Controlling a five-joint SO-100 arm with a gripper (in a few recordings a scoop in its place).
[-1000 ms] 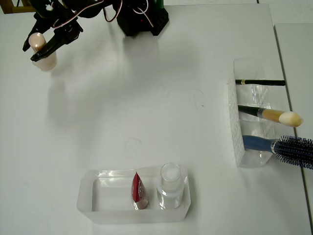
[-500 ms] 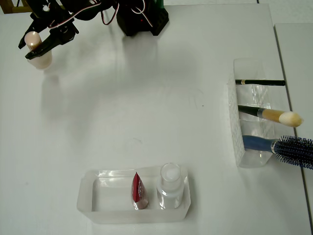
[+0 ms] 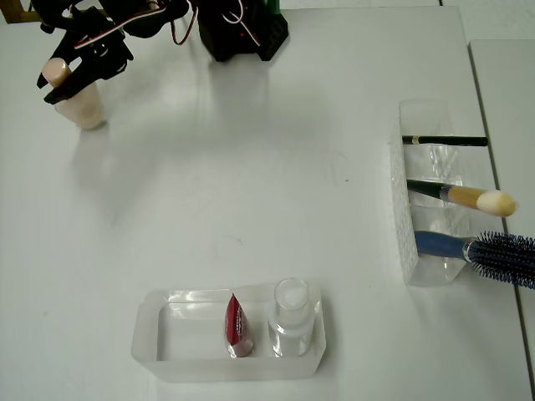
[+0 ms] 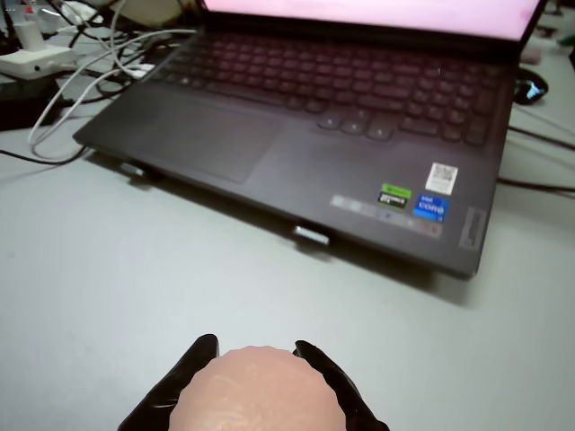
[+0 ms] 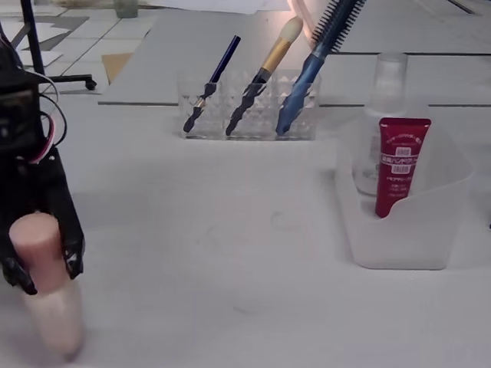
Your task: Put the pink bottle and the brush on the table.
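Note:
The pink bottle (image 3: 84, 108) is at the far left of the white table (image 3: 251, 167), leaning, with its base down at the tabletop in the fixed view (image 5: 52, 310). My black gripper (image 3: 55, 81) is shut on its cap, one finger on each side (image 5: 42, 270). In the wrist view the rounded pink cap (image 4: 258, 397) sits between the two fingers (image 4: 187, 370). The brush (image 3: 465, 197), with a dark handle, gold ferrule and cream tip, rests in the clear holder (image 3: 404, 209) at the right, far from my gripper. It stands slanted in the fixed view (image 5: 268, 61).
The holder also carries a thin dark pencil (image 3: 445, 140) and a blue hairbrush (image 3: 485, 249). A clear tray (image 3: 167, 355) near the front holds a red tube (image 3: 236, 324) and a clear bottle (image 3: 291, 313). The arm's base (image 3: 244, 29) is at the back. A laptop (image 4: 314, 117) lies beyond the gripper.
The gripper stays shut on the pink bottle. It moved a little down and to the side, and the bottle's base now sits lower and further right in the overhead view, leaning more.

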